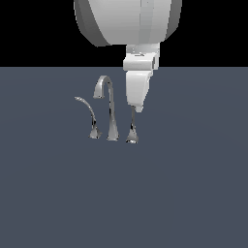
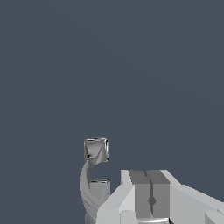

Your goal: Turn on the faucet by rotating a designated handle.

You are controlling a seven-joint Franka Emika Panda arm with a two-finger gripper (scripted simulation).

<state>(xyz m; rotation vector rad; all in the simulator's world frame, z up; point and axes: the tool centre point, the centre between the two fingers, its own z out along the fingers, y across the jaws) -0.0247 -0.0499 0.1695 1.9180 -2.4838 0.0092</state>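
The chrome faucet (image 1: pixel 112 116) stands mid-floor in the exterior view: a tall gooseneck spout, with a darker-based lever (image 1: pixel 89 115) arcing toward the exterior view's left. The designated handle (image 1: pixel 131 130), a slim lever with a bright flared base, rises on the spout's right. My gripper (image 1: pixel 139 107) hangs straight down from above, its tip level with the handle's thin upper end and just to its right; whether they touch I cannot tell. In the wrist view the two fingers (image 2: pixel 142 192) are pressed together with nothing between them, and chrome faucet parts (image 2: pixel 95 151) lie beside them.
A flat grey-blue floor (image 1: pixel 193 193) spreads all around the faucet. The arm's large white body (image 1: pixel 128 22) fills the upper middle of the exterior view, directly over the faucet.
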